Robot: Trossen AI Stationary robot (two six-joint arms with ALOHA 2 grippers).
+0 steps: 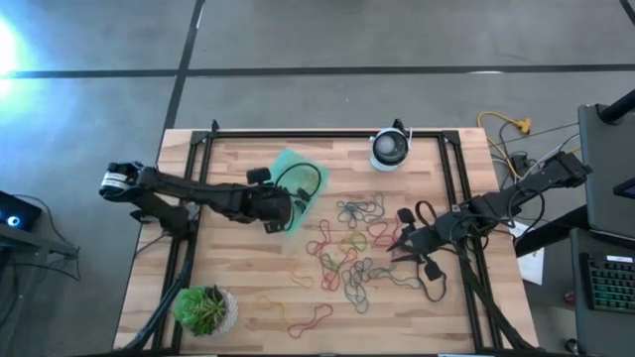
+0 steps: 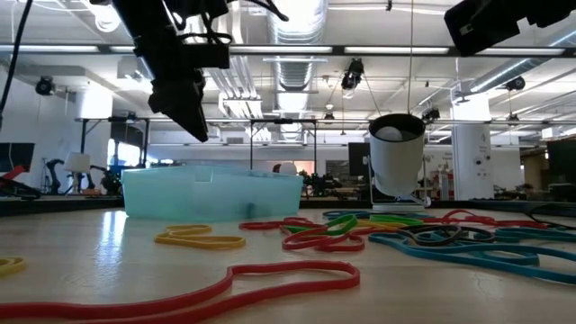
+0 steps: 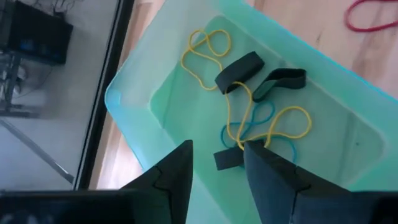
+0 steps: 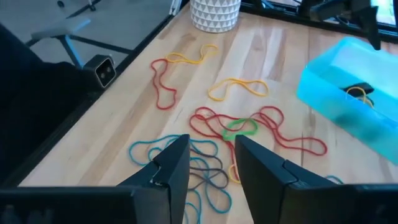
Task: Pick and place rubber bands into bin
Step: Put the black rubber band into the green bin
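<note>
Pincer of left arm (image 3: pixel 217 171) over the bin (image 1: pixel 298 188), fingers apart, nothing held. Bin sits left of centre on worktop (image 1: pixel 248 288), some rubber bands inside. Right pincer (image 4: pixel 208 165) fingers apart above loose rubber bands (image 1: pixel 352 253) mid-worktop, right of bin.

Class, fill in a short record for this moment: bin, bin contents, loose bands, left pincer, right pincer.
bin: teal tray, near the table's far edge
bin contents: yellow, black and blue rubber bands
loose bands: tangled pile mid-table
left pincer: left pincer open above the bin, holding nothing
right pincer: right pincer open, over the pile's right side
</note>
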